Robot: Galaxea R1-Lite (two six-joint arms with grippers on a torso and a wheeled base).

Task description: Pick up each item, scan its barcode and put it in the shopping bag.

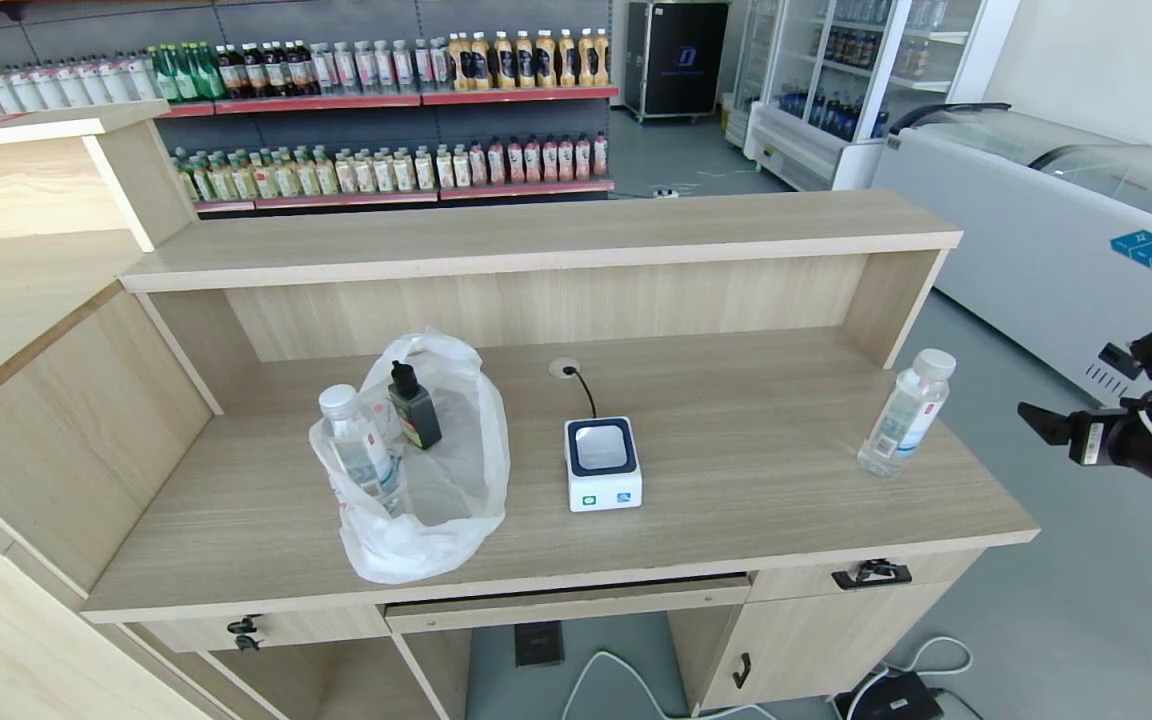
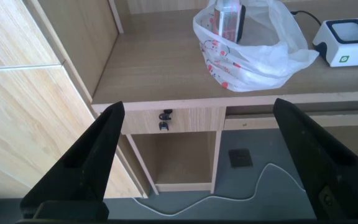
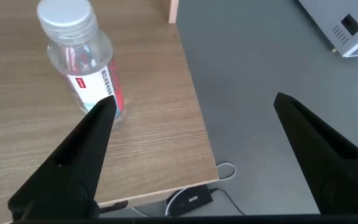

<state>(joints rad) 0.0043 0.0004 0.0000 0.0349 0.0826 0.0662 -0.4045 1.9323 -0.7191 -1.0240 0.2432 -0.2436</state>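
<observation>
A white plastic shopping bag [image 1: 436,500] [image 2: 253,53] lies open on the left of the wooden counter [image 1: 736,440]. Inside it stand a clear water bottle [image 1: 361,450] [image 2: 227,18] and a dark bottle with a black cap [image 1: 414,408]. The white scanner [image 1: 603,463] [image 2: 344,40] sits mid-counter, its cable running back. Another clear water bottle [image 1: 906,412] [image 3: 82,59] stands upright near the counter's right edge. My right gripper [image 1: 1071,390] [image 3: 194,102] is open and empty, off the counter's right end, a little short of that bottle. My left gripper [image 2: 199,107] is open and empty, above counter height before the counter's front left.
A raised shelf [image 1: 536,235] and side panels wall the counter at the back and left. Drawers with black handles [image 1: 871,574] and an open bay with cables [image 2: 229,193] lie below. Drink shelves [image 1: 386,100] and a chest freezer [image 1: 1066,210] stand farther off.
</observation>
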